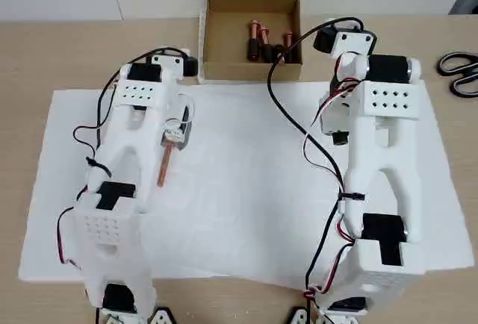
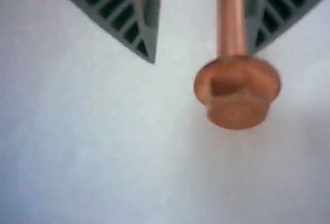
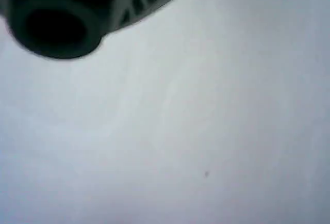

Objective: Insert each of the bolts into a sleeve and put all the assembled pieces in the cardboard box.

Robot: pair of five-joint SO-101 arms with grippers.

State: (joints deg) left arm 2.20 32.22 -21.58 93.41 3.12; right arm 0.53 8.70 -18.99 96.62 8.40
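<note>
Bolt (image 2: 237, 92), copper, lies along one jaw of left tool (image 2: 201, 43). Jaws are spread and the other jaw is clear of it, so no pinch; probably lined up along the shank for a grasp. Cardboard box (image 1: 224, 40) sits mid-desk at the far edge and holds assembled pieces (image 1: 265, 40), reachable by both arms. Right tool (image 1: 334, 124) apparently pinches black sleeve (image 3: 51, 28), bore left exposed for mating.

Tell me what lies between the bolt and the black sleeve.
In the high view: bare white sheet, crossed by a black cable, between bolt and sleeve.
</note>
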